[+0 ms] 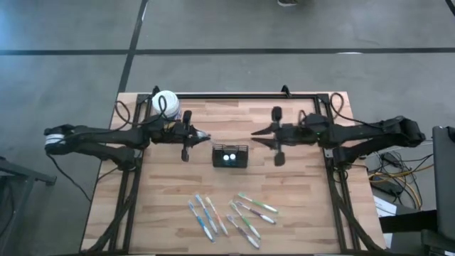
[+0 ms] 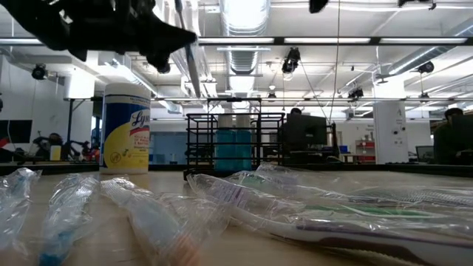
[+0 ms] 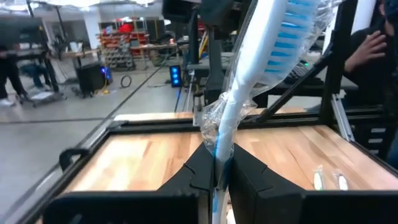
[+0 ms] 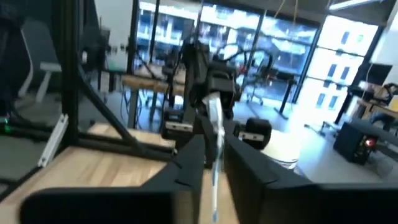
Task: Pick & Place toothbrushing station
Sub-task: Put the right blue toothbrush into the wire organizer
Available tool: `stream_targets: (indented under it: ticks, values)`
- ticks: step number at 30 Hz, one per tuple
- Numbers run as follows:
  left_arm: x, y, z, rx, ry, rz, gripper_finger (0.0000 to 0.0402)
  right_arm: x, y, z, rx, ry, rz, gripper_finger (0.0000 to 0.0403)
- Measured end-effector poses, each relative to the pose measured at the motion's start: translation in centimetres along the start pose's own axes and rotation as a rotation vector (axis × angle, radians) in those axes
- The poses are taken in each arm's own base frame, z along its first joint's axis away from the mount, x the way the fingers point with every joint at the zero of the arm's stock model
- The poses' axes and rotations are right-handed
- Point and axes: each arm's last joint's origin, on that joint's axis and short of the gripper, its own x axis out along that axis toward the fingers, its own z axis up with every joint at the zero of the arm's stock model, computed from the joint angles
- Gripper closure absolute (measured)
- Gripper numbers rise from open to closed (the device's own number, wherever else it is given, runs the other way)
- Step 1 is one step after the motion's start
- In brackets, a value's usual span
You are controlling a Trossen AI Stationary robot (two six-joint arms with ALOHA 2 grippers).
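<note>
The toothbrushing station, a small black mesh holder [image 1: 231, 147] [image 2: 198, 140], stands on the middle of the table with two pale ends showing inside it. My left gripper [image 1: 205, 135] [image 3: 217, 171] hangs above the table just left of the holder, shut on a wrapped white toothbrush with blue bristles [image 3: 249, 81] [image 2: 191, 63]. My right gripper [image 1: 254, 133] [image 4: 214, 168] hangs opposite it, right of the holder. Its fingers are drawn together to a narrow slit, and nothing shows in them from above. My left gripper pinches the toothbrush's handle [image 3: 219, 152], plastic wrap and all, between its two fingers. The fingers lie level, point toward the table's right side and cross the handle. The brush stands nearly upright and clear of the table, head up and tilted, its lower end below the fingers.
Several wrapped toothbrushes [image 1: 207, 215] [image 1: 250, 210] lie loose near the table's front edge and fill the foreground of the low view [image 2: 244, 199]. A yellow canister with a white lid [image 1: 165, 103] [image 2: 126, 127] stands at the far left corner. A black frame [image 1: 249, 94] edges the table.
</note>
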Motion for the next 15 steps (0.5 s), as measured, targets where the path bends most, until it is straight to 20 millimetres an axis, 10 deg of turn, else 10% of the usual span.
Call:
stream_targets:
  ticks: [15]
  values:
    - [1.9,0.3,-2.7,-0.018,0.091,-0.019,0.0375,-9.5,1.3,-8.3,0.119,-0.127,-0.023,0.0391]
